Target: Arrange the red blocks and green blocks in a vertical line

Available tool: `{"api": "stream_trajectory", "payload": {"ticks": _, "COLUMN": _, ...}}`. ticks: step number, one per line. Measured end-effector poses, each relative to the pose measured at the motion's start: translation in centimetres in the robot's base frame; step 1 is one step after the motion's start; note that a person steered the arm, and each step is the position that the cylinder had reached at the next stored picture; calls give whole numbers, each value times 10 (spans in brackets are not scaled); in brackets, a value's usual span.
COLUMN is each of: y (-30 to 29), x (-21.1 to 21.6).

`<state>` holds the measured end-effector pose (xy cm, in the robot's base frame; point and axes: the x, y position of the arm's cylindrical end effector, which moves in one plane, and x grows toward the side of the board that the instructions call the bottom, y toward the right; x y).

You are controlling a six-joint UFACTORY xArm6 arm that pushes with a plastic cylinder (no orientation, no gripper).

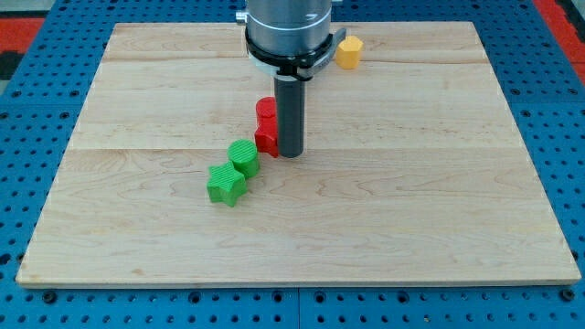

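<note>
Rod down at the red pair, greens trailing off below-left.

My tip (290,153) sits on the wooden board (439,219) right against the right-hand side of the lower red block (266,140), with nothing to open or close, just the bare dark rod pressing alongside. A second red block (265,110), its shape partly hidden by the rod, stands directly above the first, touching it. Down toward the view's left, the green cylinder (243,156) sits just beside the lower red, and the green star-shaped block (226,184) touches it, further below-left. The yellow hexagonal block (348,52) rests well apart near the view's top.
</note>
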<state>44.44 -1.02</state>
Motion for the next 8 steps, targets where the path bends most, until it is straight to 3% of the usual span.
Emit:
{"api": "stream_trajectory", "payload": {"ticks": 1, "y": -19, "x": 0}}
{"api": "stream_trajectory", "payload": {"ticks": 3, "y": 31, "x": -16}}
{"api": "stream_trajectory", "payload": {"ticks": 4, "y": 29, "x": -45}}
{"api": "stream_trajectory", "payload": {"ticks": 6, "y": -19, "x": -59}}
{"api": "stream_trajectory", "payload": {"ticks": 8, "y": 0, "x": -55}}
